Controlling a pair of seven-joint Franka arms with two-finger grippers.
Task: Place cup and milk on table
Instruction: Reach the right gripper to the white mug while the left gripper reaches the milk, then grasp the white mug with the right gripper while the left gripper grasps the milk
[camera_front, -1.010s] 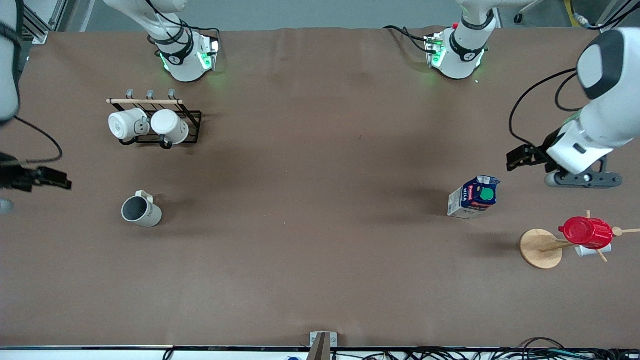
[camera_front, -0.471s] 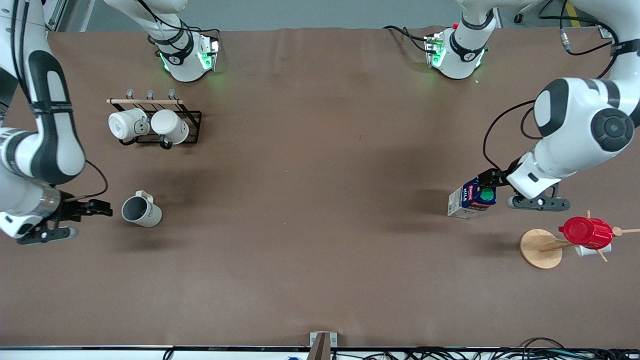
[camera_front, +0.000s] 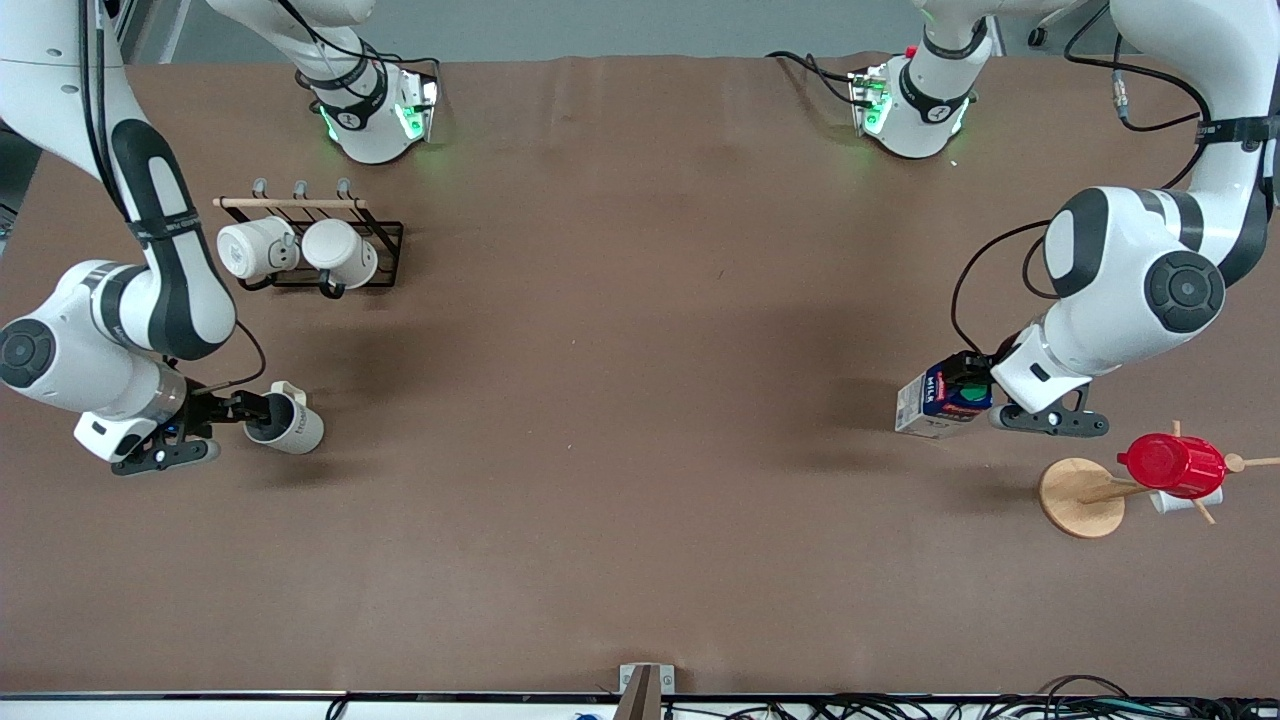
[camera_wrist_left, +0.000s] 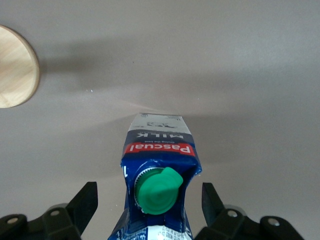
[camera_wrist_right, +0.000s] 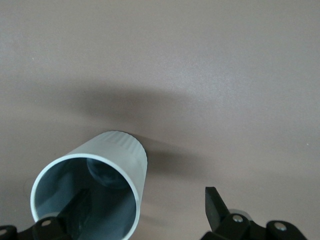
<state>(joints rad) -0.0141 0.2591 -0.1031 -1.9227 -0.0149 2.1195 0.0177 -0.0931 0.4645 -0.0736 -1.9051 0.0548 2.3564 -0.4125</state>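
The cup (camera_front: 289, 423) stands on the table (camera_front: 620, 400) toward the right arm's end, with the right gripper (camera_front: 243, 409) at its rim. The milk (camera_front: 944, 401) stands toward the left arm's end, with the left gripper (camera_front: 975, 378) at its top.

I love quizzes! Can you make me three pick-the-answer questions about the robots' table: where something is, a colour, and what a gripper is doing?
1. Where is the milk?
A. On the table
B. On the rack
C. In the air

2. What colour is its cap?
A. Red
B. Green
C. Yellow

3. The left gripper is:
A. Open around the milk
B. Holding a red cup
C. Over the wooden disc

Answers: 1 A, its base rests on the brown top. 2 B, the round cap is green. 3 A, one finger on each side, gaps showing.
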